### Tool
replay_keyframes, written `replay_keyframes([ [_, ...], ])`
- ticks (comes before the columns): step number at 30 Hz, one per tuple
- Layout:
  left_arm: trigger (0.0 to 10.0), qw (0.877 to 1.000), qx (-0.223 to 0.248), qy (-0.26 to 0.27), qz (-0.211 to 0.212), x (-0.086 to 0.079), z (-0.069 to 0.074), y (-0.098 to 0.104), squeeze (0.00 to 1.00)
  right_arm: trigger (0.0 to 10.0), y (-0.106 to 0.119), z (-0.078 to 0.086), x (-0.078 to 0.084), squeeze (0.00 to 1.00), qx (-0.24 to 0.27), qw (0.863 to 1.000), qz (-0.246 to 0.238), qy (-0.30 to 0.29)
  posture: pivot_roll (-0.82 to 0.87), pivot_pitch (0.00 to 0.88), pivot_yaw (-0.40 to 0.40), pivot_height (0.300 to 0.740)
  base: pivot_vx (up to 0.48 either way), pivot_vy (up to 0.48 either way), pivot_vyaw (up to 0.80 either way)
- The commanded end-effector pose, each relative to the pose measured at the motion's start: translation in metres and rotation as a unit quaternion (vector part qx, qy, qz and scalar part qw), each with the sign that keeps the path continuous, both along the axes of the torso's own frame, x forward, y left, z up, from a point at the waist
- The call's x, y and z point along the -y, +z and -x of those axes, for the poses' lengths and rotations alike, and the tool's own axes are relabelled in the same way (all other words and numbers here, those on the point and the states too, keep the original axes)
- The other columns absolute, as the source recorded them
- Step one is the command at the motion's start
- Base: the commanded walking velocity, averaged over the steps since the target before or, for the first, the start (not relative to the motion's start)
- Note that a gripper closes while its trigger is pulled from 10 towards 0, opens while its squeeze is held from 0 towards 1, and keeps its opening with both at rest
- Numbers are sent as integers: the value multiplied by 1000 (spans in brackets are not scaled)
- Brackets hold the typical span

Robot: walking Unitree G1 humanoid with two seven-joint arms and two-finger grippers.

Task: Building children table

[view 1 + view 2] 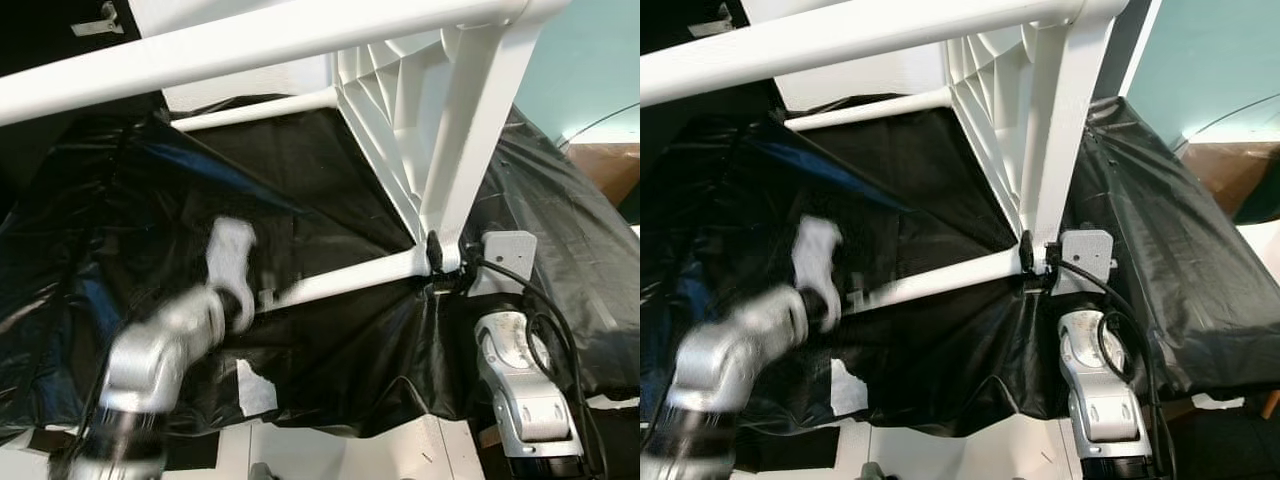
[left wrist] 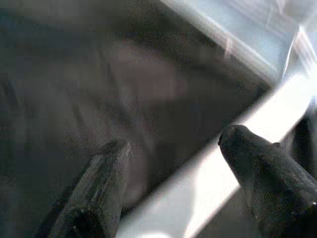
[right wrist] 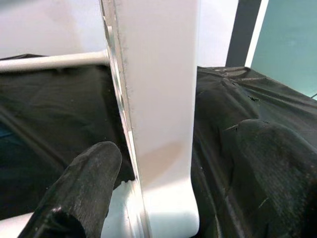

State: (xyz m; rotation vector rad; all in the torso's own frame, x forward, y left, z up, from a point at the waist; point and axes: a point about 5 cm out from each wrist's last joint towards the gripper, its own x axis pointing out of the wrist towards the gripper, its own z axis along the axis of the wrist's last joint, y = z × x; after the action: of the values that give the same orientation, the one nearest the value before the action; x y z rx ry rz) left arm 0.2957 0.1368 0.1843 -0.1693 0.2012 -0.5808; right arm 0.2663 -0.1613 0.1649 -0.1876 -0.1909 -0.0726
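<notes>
Here, right gripper [image 3: 163, 163] fingers [image 3: 84, 183] straddle the white table leg [image 3: 158, 99].

Bright, even head views, motion blur on the left arm [image 1: 165, 345]; hazy left wrist view.

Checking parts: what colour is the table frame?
White, table frame clearest in the left eye view.

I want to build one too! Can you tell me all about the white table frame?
The white table frame looks like plastic: round bars joined to a flat upright leg with ribbed bracing. It stands tilted over black plastic sheeting. The right end effector straddles the leg's lower end, fingers either side. The blurred left end effector moves open near the lower bar.
</notes>
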Motion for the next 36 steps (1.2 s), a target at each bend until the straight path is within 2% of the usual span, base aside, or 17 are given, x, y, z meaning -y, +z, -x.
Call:
replay_keyframes([
  [1,10000,995,47,28,80,-7,-8,27,0,10000,-2,1,1,0,-4,1000,3,0,-28,58,-3,740,0,0,0],
  [2,10000,994,50,28,95,-7,-10,30,0,10000,-2,1,0,0,-5,1000,4,1,-28,58,-3,740,0,0,0],
  [3,10000,996,20,47,71,-1,-18,16,0,10000,-3,0,0,0,-6,1000,4,2,-29,53,-2,740,0,0,0],
  [6,10000,996,-62,69,16,10,-23,-17,0,10000,-1,-1,0,0,-3,1000,7,2,-36,50,0,740,0,0,0],
  [10,10000,990,-138,-9,-21,42,-6,-49,0,10000,-1,0,4,0,-3,1000,10,-5,-35,60,0,740,0,0,0],
  [12,10000,987,-157,-27,-33,48,-4,-57,0,10000,-1,1,3,0,-3,1000,10,-5,-35,62,0,740,0,0,0],
  [16,10000,979,-186,-25,-73,43,-1,-75,0,10000,-1,0,5,0,-2,1000,8,-9,-35,65,6,740,0,0,0],
  [19,10000,967,-226,-74,-91,31,19,-87,0,10000,0,1,8,0,-1,1000,10,-15,-41,67,8,740,0,0,0],
  [21,10000,958,-256,-104,-79,12,36,-90,0,10000,1,2,11,0,0,1000,12,-20,-45,68,3,740,0,0,0],
  [26,10000,963,-236,-111,-71,15,34,-81,0,10000,3,1,10,0,0,1000,18,-13,-44,70,-7,740,0,0,0],
  [28,10000,977,-192,-75,-52,22,20,-76,0,10000,3,1,10,0,-1,1000,18,-14,-50,68,-9,740,0,0,0],
  [30,10000,983,-166,-61,-46,24,12,-69,0,10000,3,1,10,0,-1,1000,18,-14,-49,65,-8,740,0,0,0],
  [32,10000,994,-103,-25,-1,33,-7,-43,0,10000,2,0,9,0,-1,1000,17,-13,-52,56,-7,740,0,0,0],
  [33,10000,997,-53,-1,62,34,-19,-16,0,10000,3,-1,7,0,1,1000,15,-12,-53,55,-5,740,0,0,0],
  [34,10000,993,-14,18,115,31,-25,4,0,10000,3,-1,5,0,2,1000,15,-12,-55,54,-1,740,0,0,0],
  [35,10000,981,32,30,189,23,-27,27,0,10000,3,-1,5,0,3,1000,13,-11,-56,55,1,740,0,0,0],
  [36,10000,971,63,34,226,17,-27,38,0,10000,2,0,4,0,1,1000,11,-12,-54,55,4,740,0,0,0],
])
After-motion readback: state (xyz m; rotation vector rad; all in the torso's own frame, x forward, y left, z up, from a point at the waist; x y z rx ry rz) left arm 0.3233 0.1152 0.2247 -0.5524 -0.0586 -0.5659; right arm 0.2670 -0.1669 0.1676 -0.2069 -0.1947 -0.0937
